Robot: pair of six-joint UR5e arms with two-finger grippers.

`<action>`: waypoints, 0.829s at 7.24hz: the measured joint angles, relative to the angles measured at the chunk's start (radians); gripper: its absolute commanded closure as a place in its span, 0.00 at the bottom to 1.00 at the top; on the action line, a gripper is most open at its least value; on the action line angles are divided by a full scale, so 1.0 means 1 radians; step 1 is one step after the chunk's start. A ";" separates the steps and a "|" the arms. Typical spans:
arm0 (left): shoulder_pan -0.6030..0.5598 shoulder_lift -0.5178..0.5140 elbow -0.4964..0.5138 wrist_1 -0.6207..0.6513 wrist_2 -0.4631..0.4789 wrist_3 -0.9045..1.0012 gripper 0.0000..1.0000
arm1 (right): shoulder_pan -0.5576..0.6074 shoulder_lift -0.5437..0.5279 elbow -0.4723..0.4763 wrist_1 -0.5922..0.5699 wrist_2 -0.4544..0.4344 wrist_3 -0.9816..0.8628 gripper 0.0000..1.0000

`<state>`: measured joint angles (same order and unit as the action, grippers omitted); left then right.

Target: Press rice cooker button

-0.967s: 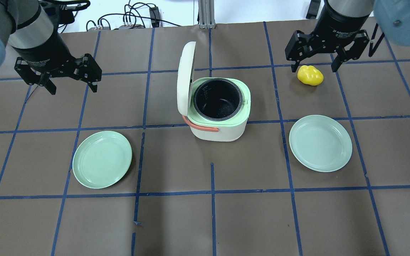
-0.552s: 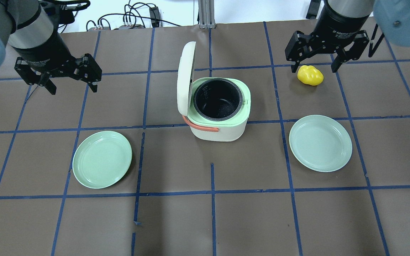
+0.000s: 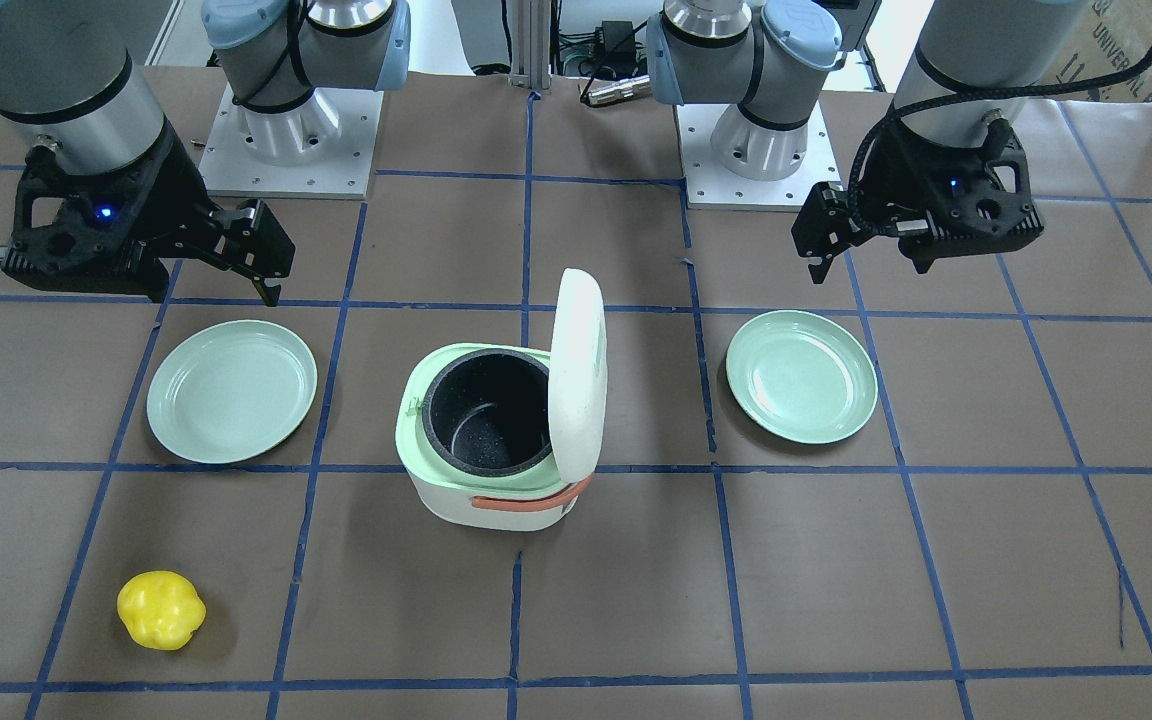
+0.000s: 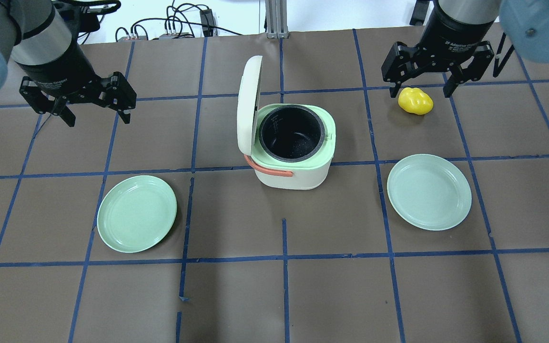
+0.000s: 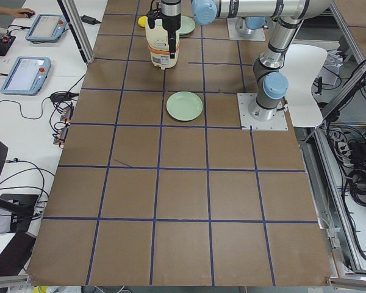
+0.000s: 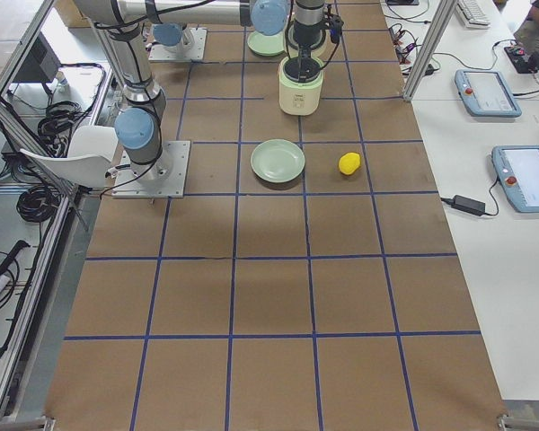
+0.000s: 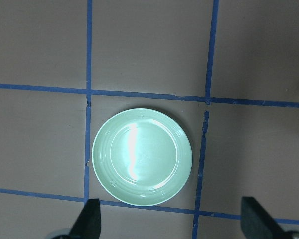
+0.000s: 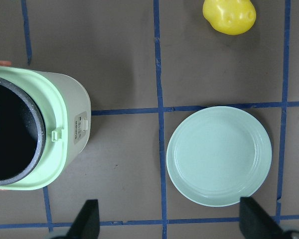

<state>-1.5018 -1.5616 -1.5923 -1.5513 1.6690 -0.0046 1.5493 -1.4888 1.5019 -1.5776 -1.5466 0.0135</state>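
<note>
The rice cooker [image 4: 298, 174] stands mid-table, white with a green rim and an orange handle. Its lid [image 4: 247, 102] stands open and the black pot [image 4: 291, 133] is empty. It also shows in the front view [image 3: 456, 500] and at the left edge of the right wrist view [image 8: 72, 124]. I cannot make out a button in any view. My left gripper [image 4: 97, 116] is open and empty, high over the table left of the cooker. My right gripper [image 4: 421, 90] is open and empty, high to the cooker's right.
A green plate [image 4: 136, 213] lies left of the cooker, under my left wrist camera [image 7: 142, 157]. A paler plate [image 4: 429, 191] lies to the right. A yellow toy pepper [image 4: 415, 101] lies beyond that plate. Blue tape lines grid the brown table.
</note>
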 measured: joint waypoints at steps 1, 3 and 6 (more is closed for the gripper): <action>0.000 0.000 0.000 0.000 0.000 0.000 0.00 | 0.000 0.002 0.000 -0.001 -0.001 -0.001 0.00; 0.000 0.000 0.000 0.000 0.000 0.000 0.00 | 0.000 0.003 0.003 -0.001 -0.001 -0.002 0.00; 0.000 0.000 0.000 0.000 0.001 0.000 0.00 | 0.000 -0.005 0.002 0.000 -0.004 -0.003 0.00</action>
<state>-1.5018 -1.5616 -1.5923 -1.5509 1.6696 -0.0046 1.5493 -1.4942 1.5037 -1.5775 -1.5509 0.0105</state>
